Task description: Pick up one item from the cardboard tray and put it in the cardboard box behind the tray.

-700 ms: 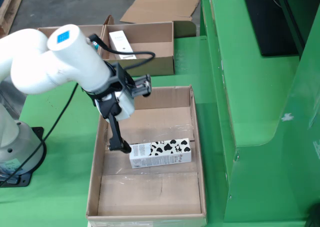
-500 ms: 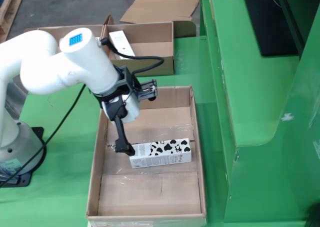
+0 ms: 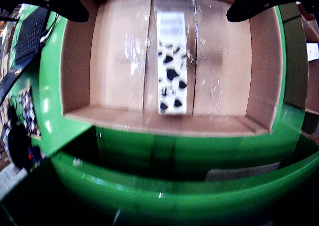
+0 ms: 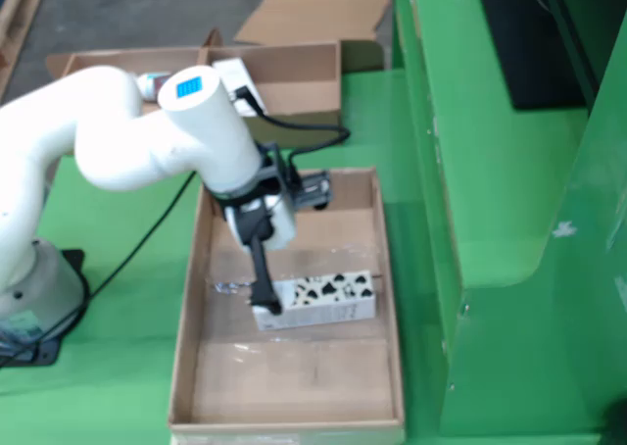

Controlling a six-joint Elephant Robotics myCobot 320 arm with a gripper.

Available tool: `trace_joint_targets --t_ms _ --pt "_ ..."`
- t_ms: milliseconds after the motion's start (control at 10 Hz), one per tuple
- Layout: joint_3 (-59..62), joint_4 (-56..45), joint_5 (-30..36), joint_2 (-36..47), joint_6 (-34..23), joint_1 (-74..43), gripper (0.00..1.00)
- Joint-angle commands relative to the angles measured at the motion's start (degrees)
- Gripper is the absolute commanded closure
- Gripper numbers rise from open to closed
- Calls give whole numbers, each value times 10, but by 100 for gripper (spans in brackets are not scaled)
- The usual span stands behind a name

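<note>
1. Claw [image 3: 159,2], wrist view: both dark fingers [image 3: 60,4] spread wide at the upper corners, holding nothing. Cow-print carton [image 3: 172,61] lies flat at centre of the cardboard tray [image 3: 79,61], long axis vertical in frame, midway between the fingers, probably lined up for a grasp.
2. Fixed view: the claw hangs over the carton's left end at frame centre; long axis runs left-right. Cardboard box [image 4: 294,82] sits upper centre.

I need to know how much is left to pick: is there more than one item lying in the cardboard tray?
No: the fixed view shows only one cow-patterned carton in the cardboard tray.
</note>
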Motion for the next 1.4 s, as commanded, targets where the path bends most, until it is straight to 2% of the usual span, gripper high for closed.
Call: trace_joint_targets --t_ms 0,200,300,600,700,800,1300 --pt "296 157 -35 -109 1 18 0" --pt "296 157 -35 -109 1 18 0" --pt "296 222 -63 -143 -5 25 0" --pt "296 277 -96 -175 -3 28 0" --pt "296 277 -96 -175 -3 28 0" --pt "296 226 -52 -174 5 14 0" --pt "296 198 -31 -191 8 1 0"
